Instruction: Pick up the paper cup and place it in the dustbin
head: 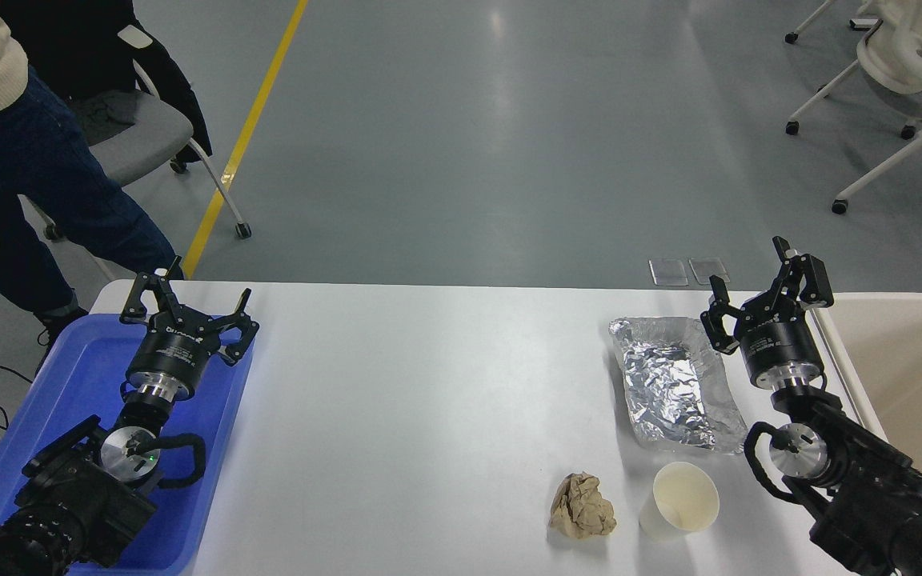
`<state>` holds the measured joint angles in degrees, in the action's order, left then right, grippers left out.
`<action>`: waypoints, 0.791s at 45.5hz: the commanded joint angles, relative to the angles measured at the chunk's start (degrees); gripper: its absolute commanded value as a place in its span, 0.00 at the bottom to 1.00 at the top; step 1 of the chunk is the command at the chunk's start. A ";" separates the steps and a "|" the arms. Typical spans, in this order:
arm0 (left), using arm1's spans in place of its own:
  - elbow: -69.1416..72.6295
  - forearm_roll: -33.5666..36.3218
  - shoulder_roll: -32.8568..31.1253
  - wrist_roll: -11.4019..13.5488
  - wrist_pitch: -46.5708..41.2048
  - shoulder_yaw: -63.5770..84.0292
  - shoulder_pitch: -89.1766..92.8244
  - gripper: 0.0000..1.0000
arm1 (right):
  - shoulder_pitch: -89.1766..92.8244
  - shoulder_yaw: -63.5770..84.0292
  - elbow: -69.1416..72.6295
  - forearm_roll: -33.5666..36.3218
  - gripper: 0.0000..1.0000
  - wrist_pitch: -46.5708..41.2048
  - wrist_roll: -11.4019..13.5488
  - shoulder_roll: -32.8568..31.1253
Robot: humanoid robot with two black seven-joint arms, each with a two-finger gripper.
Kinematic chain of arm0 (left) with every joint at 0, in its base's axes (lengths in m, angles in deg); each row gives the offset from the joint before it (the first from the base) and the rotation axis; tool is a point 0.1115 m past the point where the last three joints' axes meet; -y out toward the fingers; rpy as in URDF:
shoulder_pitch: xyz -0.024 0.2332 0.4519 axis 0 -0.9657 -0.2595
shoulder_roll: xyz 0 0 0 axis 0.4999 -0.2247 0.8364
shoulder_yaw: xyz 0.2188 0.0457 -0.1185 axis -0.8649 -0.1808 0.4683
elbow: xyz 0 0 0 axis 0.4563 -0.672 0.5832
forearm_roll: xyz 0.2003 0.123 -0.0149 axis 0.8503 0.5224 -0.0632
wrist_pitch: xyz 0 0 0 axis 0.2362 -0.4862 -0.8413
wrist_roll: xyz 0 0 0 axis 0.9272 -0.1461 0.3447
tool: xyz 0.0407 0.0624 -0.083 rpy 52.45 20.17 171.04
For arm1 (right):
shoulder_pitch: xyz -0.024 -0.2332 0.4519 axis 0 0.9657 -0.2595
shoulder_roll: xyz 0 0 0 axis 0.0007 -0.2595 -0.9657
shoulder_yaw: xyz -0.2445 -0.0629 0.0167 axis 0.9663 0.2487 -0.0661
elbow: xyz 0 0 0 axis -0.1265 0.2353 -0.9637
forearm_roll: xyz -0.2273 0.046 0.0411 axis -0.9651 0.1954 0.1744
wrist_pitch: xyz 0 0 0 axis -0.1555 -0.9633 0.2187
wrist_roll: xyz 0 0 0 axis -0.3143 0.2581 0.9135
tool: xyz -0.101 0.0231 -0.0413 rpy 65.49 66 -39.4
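Head view shows the white worktop (pixel 429 400) first, with the beige dustbin (pixel 909 360) at its right edge, within the right arm's reach for a short drop. Left, a blue tray (pixel 69 384) sits under the parked left end effector (pixel 189 308), fingers spread. A foil tray (pixel 669 384) lies beside the right end effector (pixel 749 296), released and holding nothing, poised above the worktop. Nearest, the cup (pixel 679 500) stands upright, mouth facing up, just beside a brown paper ball (pixel 583 506), not yet grasped.

I see a matt paper cup (pixel 679 500), crinkled shiny foil tray (pixel 673 384), rough crumpled brown paper ball (pixel 583 506), glossy blue plastic tray (pixel 77 384), smooth white table (pixel 429 400)
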<state>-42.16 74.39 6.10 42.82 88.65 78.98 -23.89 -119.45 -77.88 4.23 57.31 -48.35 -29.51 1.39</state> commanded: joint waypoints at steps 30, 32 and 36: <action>0.00 0.00 0.00 0.00 0.00 -0.04 0.00 1.00 | 0.13 -0.14 -0.24 0.00 1.00 0.08 0.00 -0.28; 0.00 0.00 0.00 0.00 0.00 -0.04 0.00 1.00 | 0.13 -0.23 -0.24 0.00 1.00 0.08 0.00 -0.37; 0.00 0.00 0.00 0.00 0.00 -0.04 0.00 1.00 | 0.13 -0.14 -0.07 0.00 1.00 0.17 0.00 -0.37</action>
<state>-42.16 74.39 6.10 42.82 88.65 78.94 -23.89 -119.33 -78.02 4.04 57.31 -48.25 -29.51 1.21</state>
